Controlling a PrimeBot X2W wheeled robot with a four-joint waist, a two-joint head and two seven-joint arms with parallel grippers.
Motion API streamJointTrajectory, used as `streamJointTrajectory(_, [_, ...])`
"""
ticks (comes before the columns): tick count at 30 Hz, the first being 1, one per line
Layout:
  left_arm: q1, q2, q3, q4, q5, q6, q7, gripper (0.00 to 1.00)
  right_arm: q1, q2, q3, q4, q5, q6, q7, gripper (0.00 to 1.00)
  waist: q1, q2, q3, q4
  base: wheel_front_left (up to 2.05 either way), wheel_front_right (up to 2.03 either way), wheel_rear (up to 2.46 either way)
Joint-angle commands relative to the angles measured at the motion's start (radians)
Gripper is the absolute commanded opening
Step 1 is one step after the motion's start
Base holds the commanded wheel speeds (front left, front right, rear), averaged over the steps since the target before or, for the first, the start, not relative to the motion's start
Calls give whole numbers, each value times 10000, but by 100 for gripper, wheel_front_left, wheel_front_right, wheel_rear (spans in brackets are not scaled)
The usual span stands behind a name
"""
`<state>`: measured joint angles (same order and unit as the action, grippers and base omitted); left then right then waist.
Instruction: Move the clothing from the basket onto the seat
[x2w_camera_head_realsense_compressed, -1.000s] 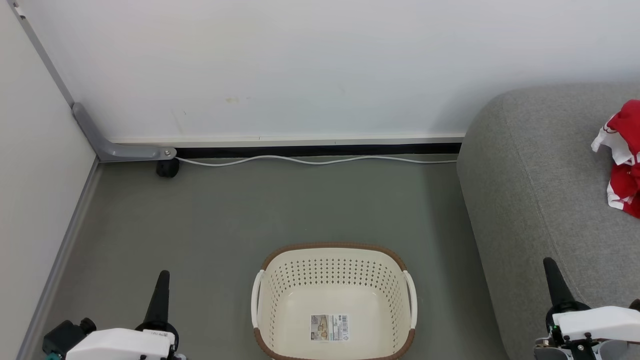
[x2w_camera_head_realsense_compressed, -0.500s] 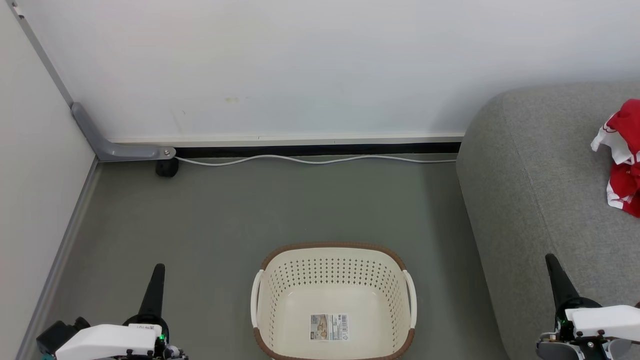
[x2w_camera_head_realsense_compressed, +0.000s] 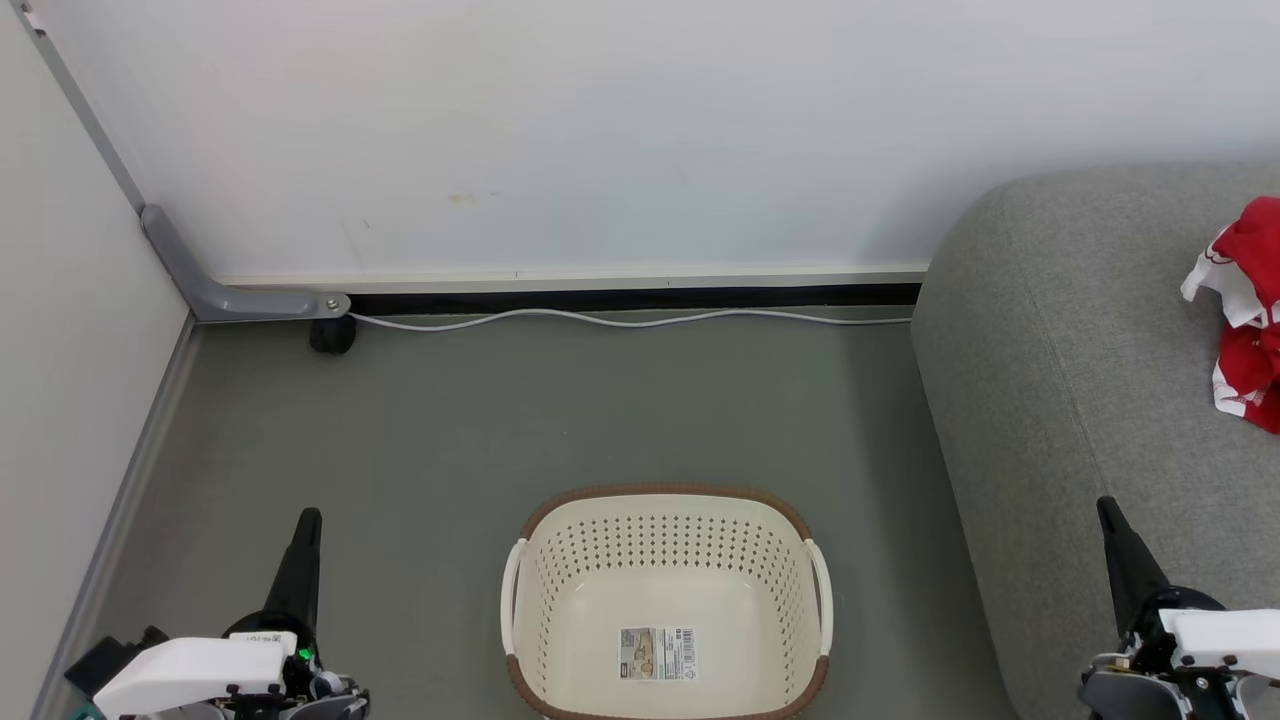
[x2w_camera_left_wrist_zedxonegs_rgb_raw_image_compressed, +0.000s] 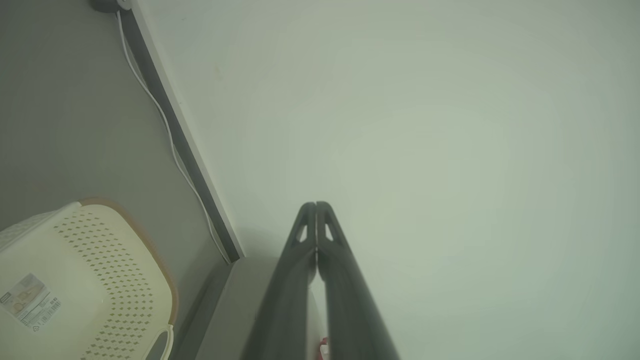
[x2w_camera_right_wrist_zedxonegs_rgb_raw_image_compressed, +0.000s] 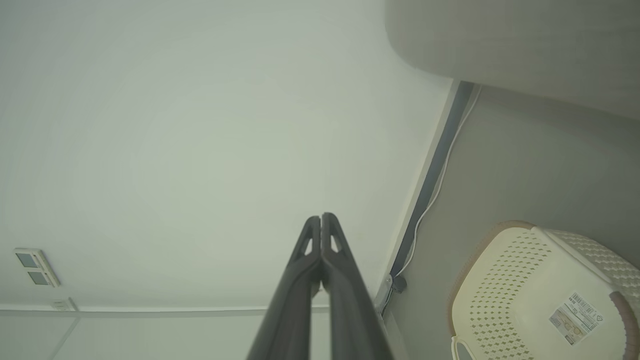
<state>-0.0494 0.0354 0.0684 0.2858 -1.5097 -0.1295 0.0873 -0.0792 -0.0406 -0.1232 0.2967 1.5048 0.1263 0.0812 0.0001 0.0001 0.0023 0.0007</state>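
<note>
clothing (x2w_camera_head_realsense_compressed: 1245, 310): heaped on seat (x2w_camera_head_realsense_compressed: 1080, 350), 3 o'clock | basket (x2w_camera_head_realsense_compressed: 665, 492): on floor (x2w_camera_head_realsense_compressed: 450, 420), 6 o'clock | left hand (x2w_camera_head_realsense_compressed: 306, 518): 7 o'clock, pressed together | right hand (x2w_camera_head_realsense_compressed: 1106, 506): 5 o'clock, pressed together

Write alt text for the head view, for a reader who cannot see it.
An empty cream laundry basket stands on the grey floor, and red and white clothing lies on the grey couch at the right. The left gripper and the right gripper, both shut, point up from the bottom corners.
</note>
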Motion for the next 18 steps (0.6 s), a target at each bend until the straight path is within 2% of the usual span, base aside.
streamJointTrajectory(1, [-532,143,361,-333,-296,-11,74,0,-289,-101,154,-401,310,43,138,0,0,-1,1,-1,0,0,0])
streamJointTrajectory(8, [-587,149,460,-405,-984,-12,263,0,-287,-97,91,-520,1036,44,323,0,0,-1,8,-7,0,0,0])
streamJointTrajectory(18, [-587,149,459,-405,-985,-12,262,0,-287,-97,92,-520,1036,44,322,0,0,-1,8,-7,0,0,0])
